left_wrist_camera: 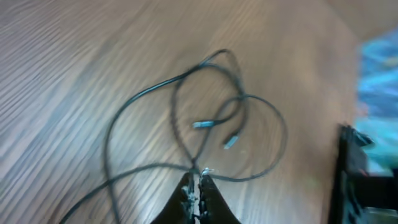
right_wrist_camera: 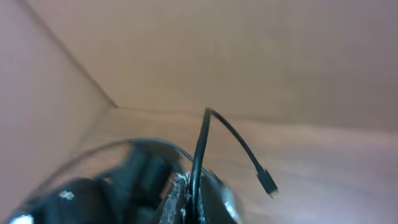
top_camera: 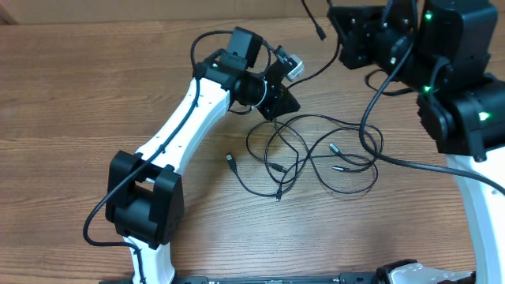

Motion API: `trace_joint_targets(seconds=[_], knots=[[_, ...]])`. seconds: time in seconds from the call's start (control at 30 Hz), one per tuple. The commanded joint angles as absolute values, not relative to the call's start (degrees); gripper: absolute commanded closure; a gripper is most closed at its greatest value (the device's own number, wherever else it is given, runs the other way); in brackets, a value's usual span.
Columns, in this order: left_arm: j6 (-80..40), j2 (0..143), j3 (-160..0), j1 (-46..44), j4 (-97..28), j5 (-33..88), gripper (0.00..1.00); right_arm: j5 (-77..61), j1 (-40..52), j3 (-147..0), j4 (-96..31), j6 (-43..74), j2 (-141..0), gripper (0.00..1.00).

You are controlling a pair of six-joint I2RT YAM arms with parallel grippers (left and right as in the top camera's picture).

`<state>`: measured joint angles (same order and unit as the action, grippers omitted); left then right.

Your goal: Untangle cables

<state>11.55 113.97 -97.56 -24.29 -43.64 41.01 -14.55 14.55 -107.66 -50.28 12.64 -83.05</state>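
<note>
Counter (top_camera: 71,95) carries the cables (top_camera: 304,150): loose overlapping loops at centre, just beside the left arm (top_camera: 185,118) tip. Left hand (left_wrist_camera: 198,185) is clenched at 11 o'clock of the tangle, apparently pinching a strand right where strands cross. Right hand (right_wrist_camera: 189,190) is clenched on one cable near its plug (right_wrist_camera: 268,184), lifted off toward 12 o'clock.

Risks:
- Left pinch may catch two strands, so a pull tightens the loops.
- The short tail may slip from the right hand.
- Thick arm wire (top_camera: 364,117) at 3 o'clock of the tangle may snag.
- Loose plugs may hook on loops.
</note>
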Motion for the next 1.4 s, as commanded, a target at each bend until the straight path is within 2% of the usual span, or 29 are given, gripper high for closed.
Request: trace_joint_targets(seconds=[0.0,0.2,0.33,0.5,0.8,0.83,0.9,0.97,1.0,1.17,1.27,1.37], knots=[[3.68,111.44,-99.00,-20.73,-43.70,34.06,0.96,-9.54,11.79,-108.75,-55.33,13.69,-83.59,0.96],[-6.90,105.47,-101.23,-12.38,-43.24,34.20,0.96,-8.86,11.81,-107.77,-70.02,10.92,-87.39,0.96],[-16.58,100.82,-101.65,-7.20,-41.50,37.74,0.96,-13.58,15.81,-104.18,-72.36,4.45,-89.97,0.96],[-21.96,97.47,-101.65,-4.84,-42.17,40.88,0.96,-16.73,22.87,-97.36,-63.53,-0.58,-90.83,0.96],[-31.11,94.70,-101.65,-4.43,-41.21,44.03,0.96,-18.13,29.17,-84.01,-47.75,-0.34,-90.85,0.96],[-32.64,94.54,-101.73,-4.40,-41.08,44.27,0.96,-17.78,30.17,-83.00,-46.37,-0.54,-90.85,0.93],[-32.58,94.45,-101.73,-4.40,-40.25,44.60,0.96,-14.76,31.51,-82.00,-45.36,-0.51,-90.85,0.66],[-30.35,94.37,-101.75,-4.38,-40.01,44.21,0.96,-9.87,32.25,-81.95,-46.74,-0.23,-90.85,0.43],[-28.77,94.37,-101.75,-4.36,-40.05,43.86,0.96,-7.57,32.38,-81.97,-47.68,0.32,-90.83,0.38],[-20.62,94.37,-101.75,-4.36,-40.40,42.74,0.96,-5.87,32.18,-83.72,-53.78,3.22,-90.59,0.30],[-20.88,94.37,-101.75,-4.36,-40.42,42.02,0.96,-10.28,32.23,-84.25,-55.40,2.48,-89.89,0.22],[-22.57,94.37,-101.75,-4.43,-40.45,41.98,0.96,-14.55,32.91,-84.25,-54.83,-0.03,-89.45,0.20]])
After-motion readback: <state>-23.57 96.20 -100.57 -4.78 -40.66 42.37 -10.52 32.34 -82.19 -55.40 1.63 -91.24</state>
